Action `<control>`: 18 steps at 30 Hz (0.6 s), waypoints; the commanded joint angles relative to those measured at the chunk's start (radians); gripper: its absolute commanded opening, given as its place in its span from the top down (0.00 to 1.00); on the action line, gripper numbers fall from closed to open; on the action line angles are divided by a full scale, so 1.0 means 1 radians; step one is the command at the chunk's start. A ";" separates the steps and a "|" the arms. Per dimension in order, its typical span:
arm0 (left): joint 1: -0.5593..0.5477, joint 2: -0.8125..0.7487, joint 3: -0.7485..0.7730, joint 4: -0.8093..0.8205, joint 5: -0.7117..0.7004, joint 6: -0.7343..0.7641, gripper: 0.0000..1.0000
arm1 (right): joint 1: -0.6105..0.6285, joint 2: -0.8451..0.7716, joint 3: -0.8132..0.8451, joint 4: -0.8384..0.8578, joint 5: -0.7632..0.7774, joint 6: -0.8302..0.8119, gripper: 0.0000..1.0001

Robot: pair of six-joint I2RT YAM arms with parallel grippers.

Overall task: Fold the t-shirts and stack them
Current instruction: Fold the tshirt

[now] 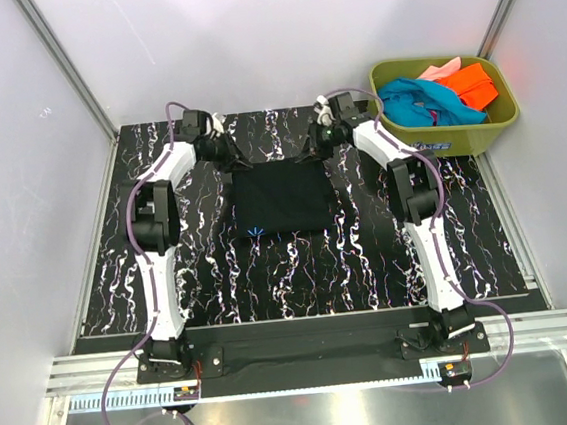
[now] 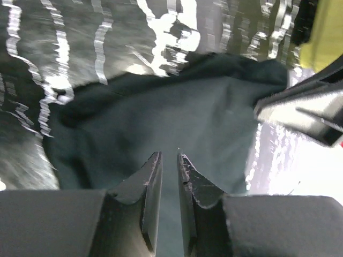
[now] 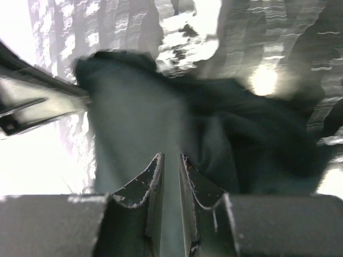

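**Item 1:** black t-shirt (image 1: pixel 277 201), lying as a rough rectangle mid-surface (image 1: pixel 199 271), between the 2 arms.
- Left pincer (image 1: pixel 232 161) sits at its far left corner, right pincer (image 1: pixel 314 151) at its far right corner.
- Both wrist views show the jaws nearly shut with dark cloth pinched between them.
- Step in hand, by judgement: a fold of the far edge.
- Next move calls for both pincers to open and let go of the shirt at its far edge.

**Item 2:** olive tub (image 1: pixel 452 139), at the far right corner of the surface.
- Contents: 1 teal t-shirt (image 1: pixel 415 99), 1 orange t-shirt (image 1: pixel 472 84), 1 pink t-shirt (image 1: pixel 439 70).
- All 3 are loosely bundled, not yet folded.
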 commanded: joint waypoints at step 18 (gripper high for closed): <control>0.086 -0.007 0.200 -0.071 -0.051 0.106 0.67 | -0.103 0.143 0.227 -0.103 0.009 -0.019 0.62</control>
